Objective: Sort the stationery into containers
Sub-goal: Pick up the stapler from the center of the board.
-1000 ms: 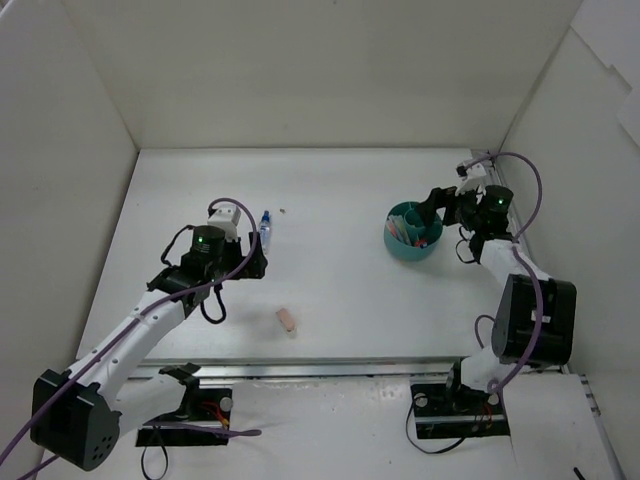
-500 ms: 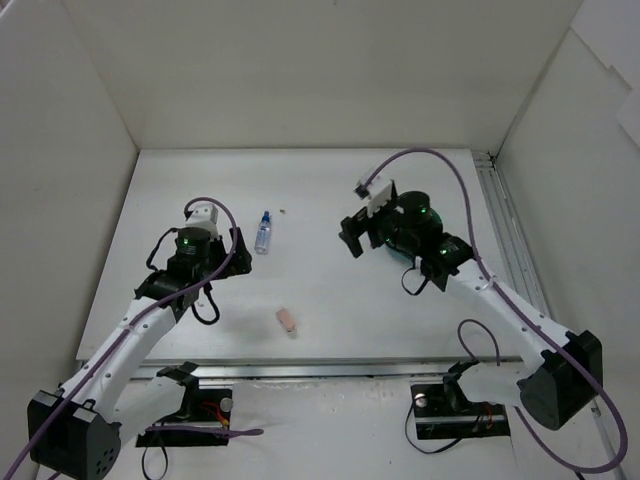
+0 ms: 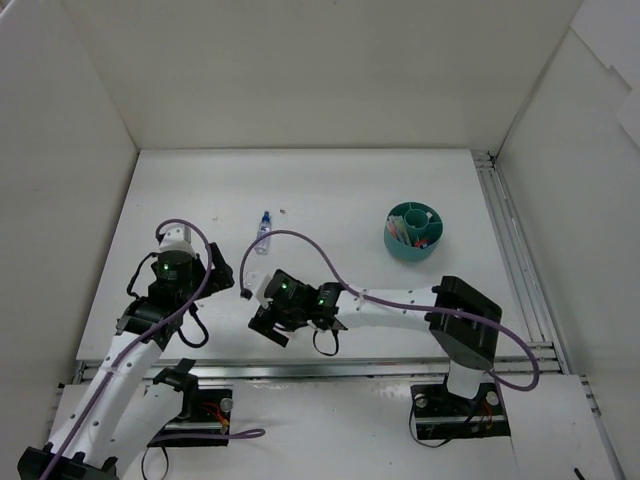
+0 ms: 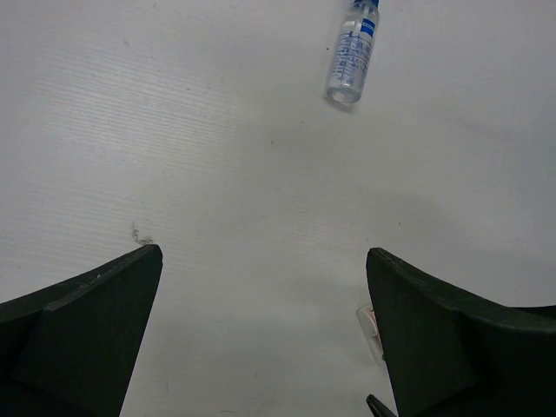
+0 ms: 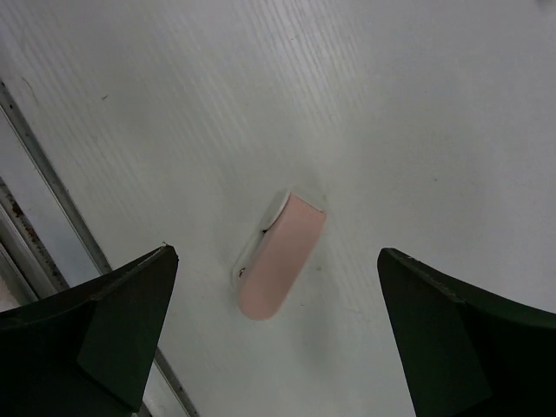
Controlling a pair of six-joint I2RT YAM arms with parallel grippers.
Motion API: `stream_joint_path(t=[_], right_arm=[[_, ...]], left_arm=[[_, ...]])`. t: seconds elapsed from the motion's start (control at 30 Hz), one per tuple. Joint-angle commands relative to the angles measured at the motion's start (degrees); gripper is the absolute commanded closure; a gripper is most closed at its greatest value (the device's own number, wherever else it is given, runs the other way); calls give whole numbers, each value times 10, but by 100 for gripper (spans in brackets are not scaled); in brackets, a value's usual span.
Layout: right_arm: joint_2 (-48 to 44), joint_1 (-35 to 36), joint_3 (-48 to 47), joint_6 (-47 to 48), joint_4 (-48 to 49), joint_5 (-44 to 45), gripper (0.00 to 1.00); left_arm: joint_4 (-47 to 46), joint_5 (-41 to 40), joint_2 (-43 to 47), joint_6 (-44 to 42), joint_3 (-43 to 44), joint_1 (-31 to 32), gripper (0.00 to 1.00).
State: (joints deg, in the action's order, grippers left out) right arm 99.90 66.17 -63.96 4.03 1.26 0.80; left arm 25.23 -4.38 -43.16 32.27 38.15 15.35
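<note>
Left arm: rises from its base along the left side, elbow bent, wrist tipped downward. Left gripper: both dark fingers spread wide, tips pointing down.

Right arm: forearm stretched low to the left, near the front edge. Right gripper: fingers wide apart, facing down.

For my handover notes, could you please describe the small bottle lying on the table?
On the white table, look left of centre, beyond the left gripper. The bottle lies on its side, clear with a blue cap, unlike the pink eraser under the right gripper.
</note>
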Motion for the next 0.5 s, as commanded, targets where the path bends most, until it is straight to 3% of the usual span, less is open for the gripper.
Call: stream_joint_path(t=[0.0,0.1,0.2,0.3,0.37,0.47], right_arm=[[19,22,-42,-21,-5,88,2],[29,26,-39,-36,-9,114,3],[39,27,-32,-54,-9,106,12],[51,26,-36,-54,-9,92,29],[55,22,-39,-53,-9,67,58],[58,5,-39,-54,-9,26,76]], left_arm=[[5,-21,21,23,-2,-3,0],[5,-20,26,25,-6,-3,0],[3,-20,22,25,-3,-3,0],[0,-23,16,26,0,-3,0],[-1,-25,14,27,1,-3,0],[-1,-25,17,27,-2,-3,0]])
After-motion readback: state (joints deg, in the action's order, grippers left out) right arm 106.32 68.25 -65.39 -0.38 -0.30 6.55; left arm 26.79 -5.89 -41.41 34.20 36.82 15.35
